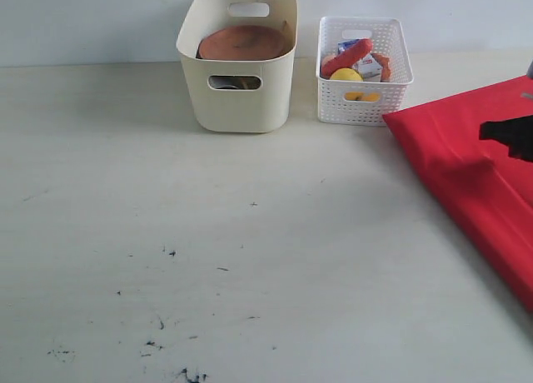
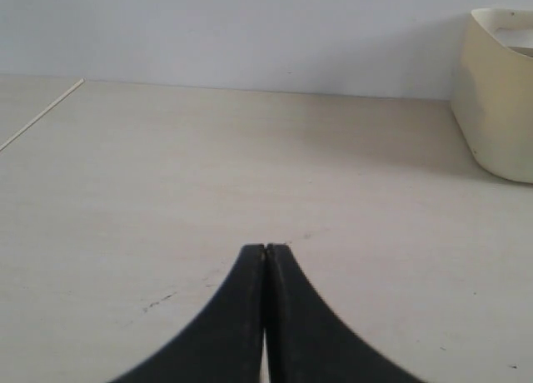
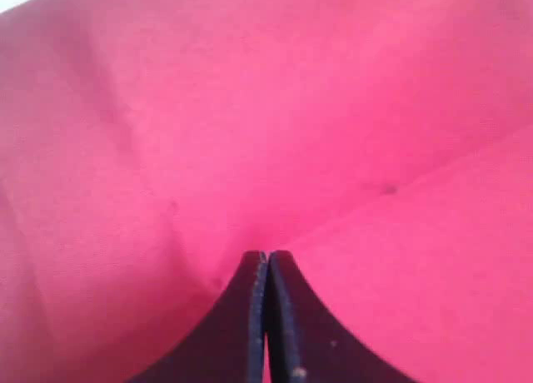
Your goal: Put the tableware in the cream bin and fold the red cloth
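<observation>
The cream bin (image 1: 237, 96) stands at the back of the table, with the round brown wooden plate (image 1: 243, 43) lying tilted inside it; other tableware is hidden below. The red cloth (image 1: 475, 175) lies at the right edge, one layer raised in a fold. My right gripper (image 1: 508, 137) hangs over it; in the right wrist view its jaws (image 3: 267, 254) are shut, and the cloth's (image 3: 250, 133) creases run into the tips. My left gripper (image 2: 266, 248) is shut on nothing above bare table, with the cream bin (image 2: 500, 100) off to one side. It is out of the exterior view.
A smaller white lattice basket (image 1: 364, 100) with a sausage, a lemon and other foods stands right of the cream bin, close to the cloth's corner. The pale table (image 1: 208, 233) has small dark marks near the front. A wall runs behind the bins.
</observation>
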Available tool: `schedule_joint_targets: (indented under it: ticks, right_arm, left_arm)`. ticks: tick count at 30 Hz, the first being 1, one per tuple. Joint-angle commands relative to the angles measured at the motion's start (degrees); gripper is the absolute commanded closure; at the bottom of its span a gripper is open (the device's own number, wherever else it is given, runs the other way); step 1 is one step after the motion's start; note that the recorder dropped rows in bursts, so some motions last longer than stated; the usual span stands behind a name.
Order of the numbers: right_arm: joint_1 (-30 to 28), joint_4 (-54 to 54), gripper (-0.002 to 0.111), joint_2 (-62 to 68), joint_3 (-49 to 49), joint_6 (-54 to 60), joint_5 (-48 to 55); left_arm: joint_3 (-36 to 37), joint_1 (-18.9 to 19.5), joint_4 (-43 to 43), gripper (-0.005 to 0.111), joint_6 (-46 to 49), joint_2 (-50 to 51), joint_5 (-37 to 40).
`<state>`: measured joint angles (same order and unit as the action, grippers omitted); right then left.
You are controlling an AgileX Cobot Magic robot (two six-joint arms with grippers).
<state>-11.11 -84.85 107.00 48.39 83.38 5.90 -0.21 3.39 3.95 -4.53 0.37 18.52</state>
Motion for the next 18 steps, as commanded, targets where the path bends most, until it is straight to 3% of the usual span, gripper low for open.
schedule_joint_targets:
  ticks: [1,4,6,15,18]
  right_arm:
    - [1.14,0.07,0.108,5.12,1.86,1.16,-2.26]
    - [1.14,0.07,0.108,7.48,1.86,1.16,-13.37]
    - [0.68,0.07,0.108,8.63,2.58,2.43,-15.52]
    - [-0.2,0.25,0.108,13.77,13.1,3.88,0.52]
    - [-0.2,-0.42,0.108,13.72,14.98,3.36,1.03]
  left_arm:
    - [0.21,-0.46,-0.23,0.106,-0.26,-0.37,-0.17]
    - [0.21,-0.46,-0.23,0.106,-0.26,-0.37,-0.17]
    - [0.21,-0.46,-0.23,0.106,-0.26,-0.37,-0.17]
    - [0.21,-0.46,-0.23,0.106,-0.26,-0.37,-0.17]
    - [0.21,-0.46,-0.23,0.106,-0.26,-0.37,-0.17]
